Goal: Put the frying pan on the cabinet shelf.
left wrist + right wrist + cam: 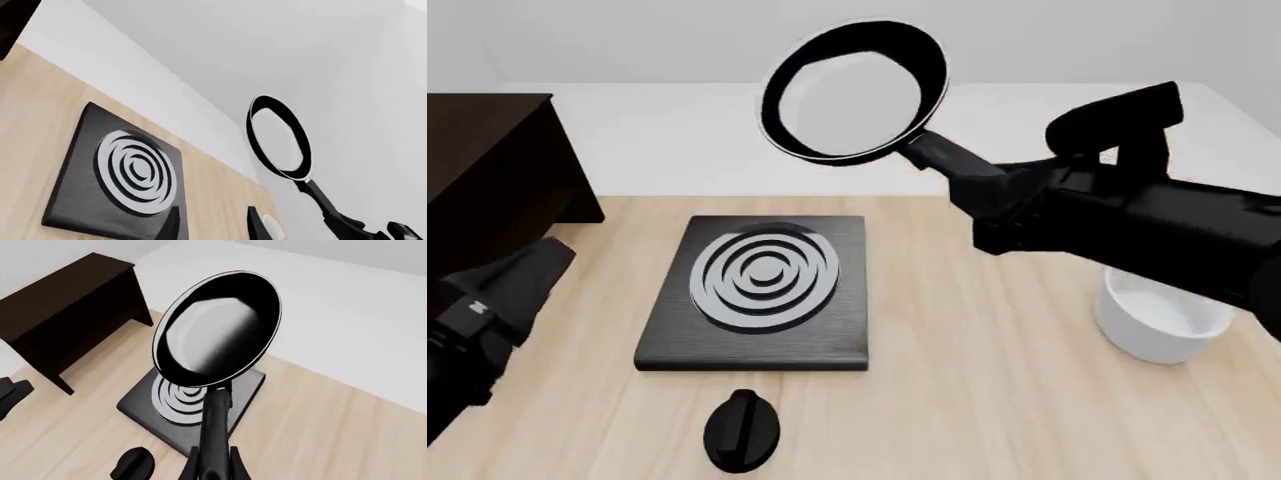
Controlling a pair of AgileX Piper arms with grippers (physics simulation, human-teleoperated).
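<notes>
The frying pan (851, 95) is held high in the air, tilted with its light grey inside facing the camera, above the far edge of the hob. My right gripper (994, 200) is shut on its long black handle (948, 160). The right wrist view shows the pan (217, 330) beyond the fingers (230, 465) that clamp the handle. The dark brown cabinet (487, 170) stands at the far left, well apart from the pan; it also shows in the right wrist view (63, 305). My left gripper (213, 225) is open and empty, low at the near left.
A black square hob (761, 290) with grey rings lies mid-table, below the pan. A black knob (743, 430) sits in front of it. A white bowl (1158, 315) stands at the right, under the right arm.
</notes>
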